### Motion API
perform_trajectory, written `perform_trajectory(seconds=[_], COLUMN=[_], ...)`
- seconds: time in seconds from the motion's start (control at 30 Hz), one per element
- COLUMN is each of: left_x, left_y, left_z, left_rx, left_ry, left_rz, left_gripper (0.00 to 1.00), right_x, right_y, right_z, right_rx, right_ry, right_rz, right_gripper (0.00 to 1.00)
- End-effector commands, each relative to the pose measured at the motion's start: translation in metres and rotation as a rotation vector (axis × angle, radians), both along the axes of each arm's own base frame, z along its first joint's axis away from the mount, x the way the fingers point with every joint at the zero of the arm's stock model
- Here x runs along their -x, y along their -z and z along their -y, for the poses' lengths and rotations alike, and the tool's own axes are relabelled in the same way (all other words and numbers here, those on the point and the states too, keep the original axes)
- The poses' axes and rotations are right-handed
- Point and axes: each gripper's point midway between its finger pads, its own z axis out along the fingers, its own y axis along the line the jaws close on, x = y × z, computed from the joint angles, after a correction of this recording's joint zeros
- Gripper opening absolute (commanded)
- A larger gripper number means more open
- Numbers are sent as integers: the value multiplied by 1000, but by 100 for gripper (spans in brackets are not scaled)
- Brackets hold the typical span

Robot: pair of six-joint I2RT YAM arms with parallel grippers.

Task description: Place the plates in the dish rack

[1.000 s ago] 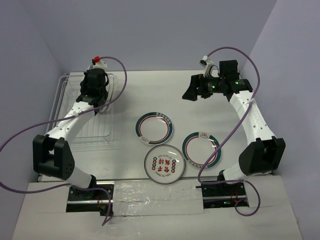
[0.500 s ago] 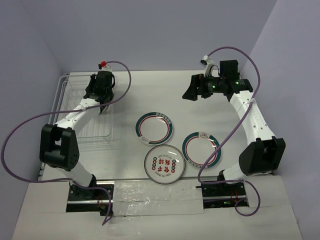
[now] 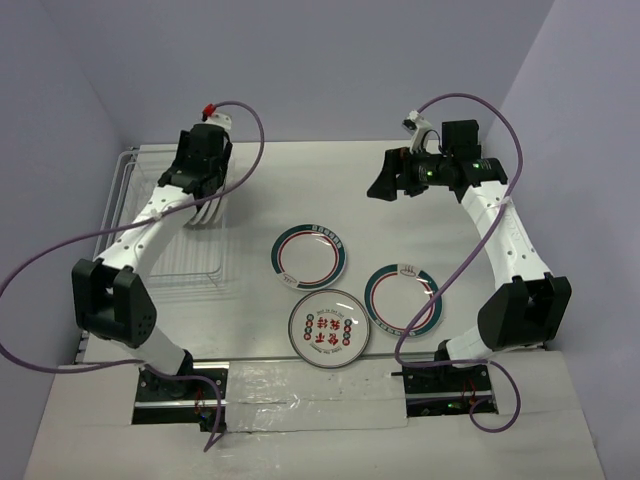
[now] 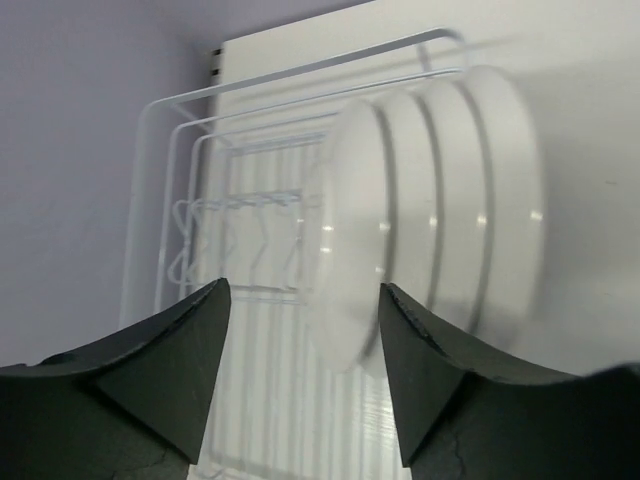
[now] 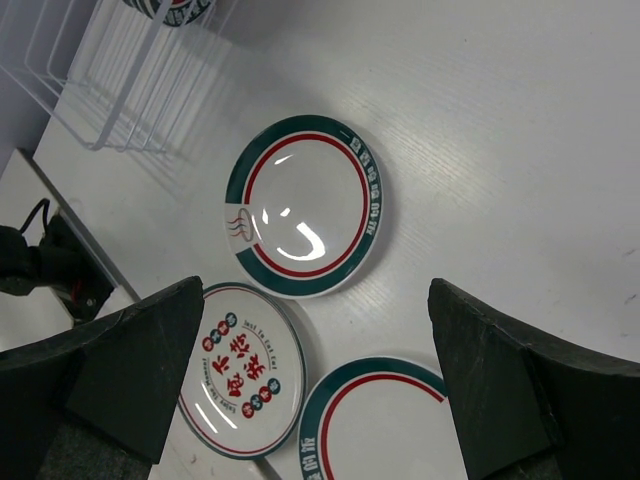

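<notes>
The bench point(image 3: 400, 190) carries the dish rack point(image 4: 180, 200) at its far left. Four plates point(image 4: 430, 220) stand upright in the rack, side by side.

Three plates lie flat mid-bench, close together:
- two green-rimmed plates point(image 3: 311, 254) point(image 3: 402, 299);
- one plate with red characters point(image 3: 327, 329).

The left claw point(image 4: 303, 290) is spread wide and empty, just beside the racked plates. The right claw point(image 5: 315, 290) is also wide and empty, above the flat plates.

Hazards:
- A sideways swing of the left claw could topple the racked plates.
- A shallow rim grip could slide a flat plate into its neighbour.
</notes>
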Motion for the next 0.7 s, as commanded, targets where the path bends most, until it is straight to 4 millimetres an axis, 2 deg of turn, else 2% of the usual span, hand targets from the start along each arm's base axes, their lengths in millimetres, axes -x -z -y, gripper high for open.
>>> perform_trajectory(seconds=[0.0, 0.07, 0.1, 0.17, 0.2, 0.27, 0.3, 0.37, 0.4, 0.5, 0.53, 0.6, 0.63, 0.67], left_x=[13, 20, 22, 31, 36, 44, 51, 57, 60, 69, 75, 87, 90, 93], left_y=[-52, -65, -75, -86, -88, -89, -91, -91, -93, -86, -86, -76, -85, -74], left_z=[38, 52, 58, 69, 85, 100, 110, 118, 125, 134, 144, 150, 152, 154], left_rx=[208, 275, 299, 346, 391, 443, 476, 514, 539, 636, 664, 673, 683, 690], left_ry=[179, 255, 285, 349, 427, 492, 546, 583, 619, 620, 680, 742, 769, 776], left_rz=[72, 82, 94, 85, 62, 25, -3, -22, -24, -27, -38, -58, -17, -36], left_gripper=[71, 77, 87, 91, 99, 99, 99, 99, 99, 99, 99, 99, 99, 99], right_x=[-2, -4, -2, -2, 6, 12, 20, 30, 43, 63, 73, 86, 93, 97], right_y=[-9, -3, 7, 27, 40, 62, 79, 104, 117, 143, 155, 171, 180, 188], right_z=[13, 23, 30, 46, 53, 74, 86, 101, 111, 125, 128, 132, 135, 135], right_rx=[29, 66, 102, 173, 212, 273, 286, 319, 334, 362, 378, 386, 397, 393], right_ry=[25, 37, 49, 33, 27, -6, -11, -60, -94, -149, -195, -238, -268, -285], right_rz=[43, 41, 7, -10, -58, -97, -178, -241, -286, -378, -398, -450, -468, -497], right_gripper=[100, 100, 100, 100, 100, 100, 100, 100, 100, 100, 100, 100, 100, 100])
